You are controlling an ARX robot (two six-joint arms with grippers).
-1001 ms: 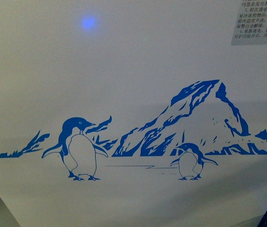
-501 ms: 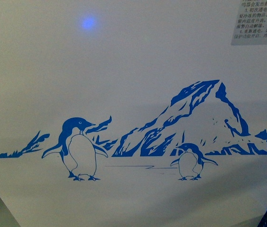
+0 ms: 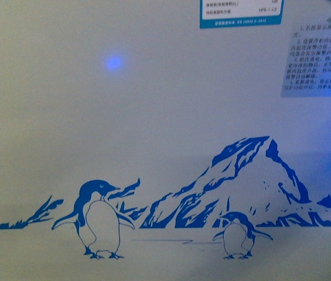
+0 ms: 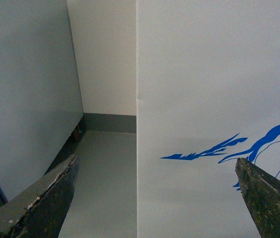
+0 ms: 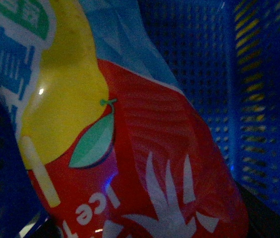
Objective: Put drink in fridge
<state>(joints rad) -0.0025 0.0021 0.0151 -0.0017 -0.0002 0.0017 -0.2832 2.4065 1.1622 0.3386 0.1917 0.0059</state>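
left gripper [image 4: 155, 159] seen spread wide, nothing held, close to white chest fridge [image 3: 165, 117] with blue penguin-and-mountain print [image 3: 101, 219] | right gripper: fingers not shown, state cannot be told | drink [image 5: 130, 148], yellow-red-blue labelled bottle, filmed close-up | blue perforated plastic basket [image 5: 258, 99] seen just behind it

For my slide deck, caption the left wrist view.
Open left gripper faces a corner of the white fridge, near its blue penguin print.
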